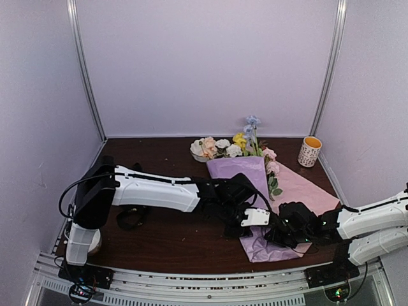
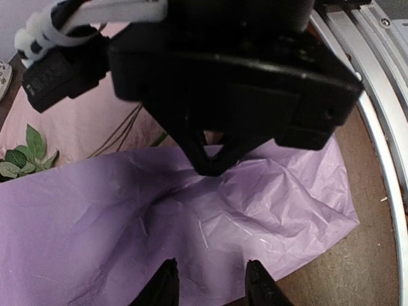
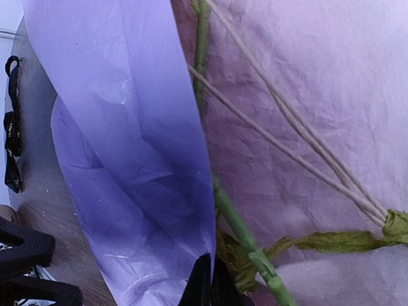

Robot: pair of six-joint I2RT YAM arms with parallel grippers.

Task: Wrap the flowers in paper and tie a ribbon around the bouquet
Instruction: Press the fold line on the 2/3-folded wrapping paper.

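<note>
Only blurred markings on cup (image 1: pixel 310 152) near paper (image 1: pixel 299 185)

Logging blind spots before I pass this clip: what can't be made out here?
- Ribbon: right wrist view, cut off by left edge.
- Flowers, stems: top view, covered by folded paper.
- Right end effector: top view, lost among black arm parts.
- Cup pattern: top view, too small.

we've got a dark tabletop (image 1: pixel 172 245): paper (image 1: pixel 299 185) centre-right, black ribbon (image 3: pixel 11 134) left, patterned cup (image 1: pixel 310 152) back right
</note>
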